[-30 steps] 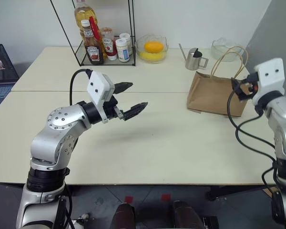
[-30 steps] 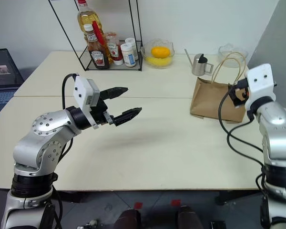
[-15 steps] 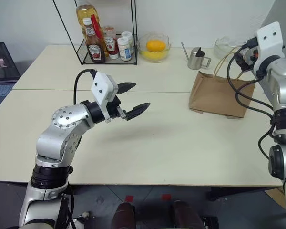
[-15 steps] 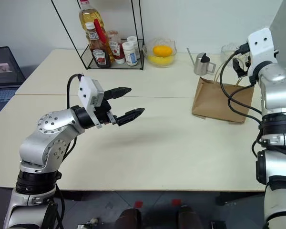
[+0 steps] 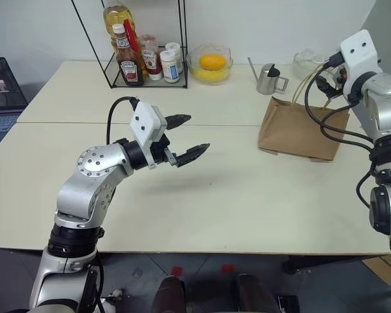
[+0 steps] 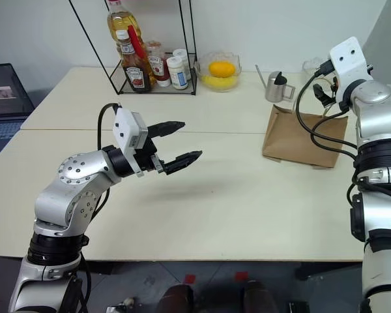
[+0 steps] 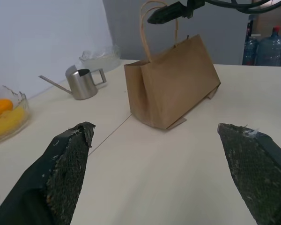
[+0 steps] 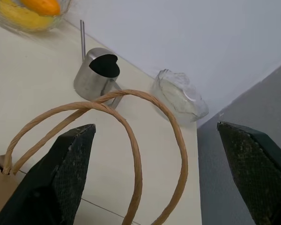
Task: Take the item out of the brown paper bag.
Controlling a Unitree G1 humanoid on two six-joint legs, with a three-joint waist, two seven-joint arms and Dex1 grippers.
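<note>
The brown paper bag (image 5: 298,129) stands on the right side of the tabletop (image 5: 234,195), leaning slightly, its two looped cord handles (image 8: 131,136) rising from the top edge. The item cannot be seen from any view; whether it is inside the bag cannot be told. The right pincer (image 7: 171,11) hovers at the handles with fingers apart, gripping nothing. The left pincer (image 5: 186,135) hangs over the tabletop centre, well apart from the bag, fingers spread and empty. A steel watering can (image 5: 267,79) stands just behind the bag.
</note>
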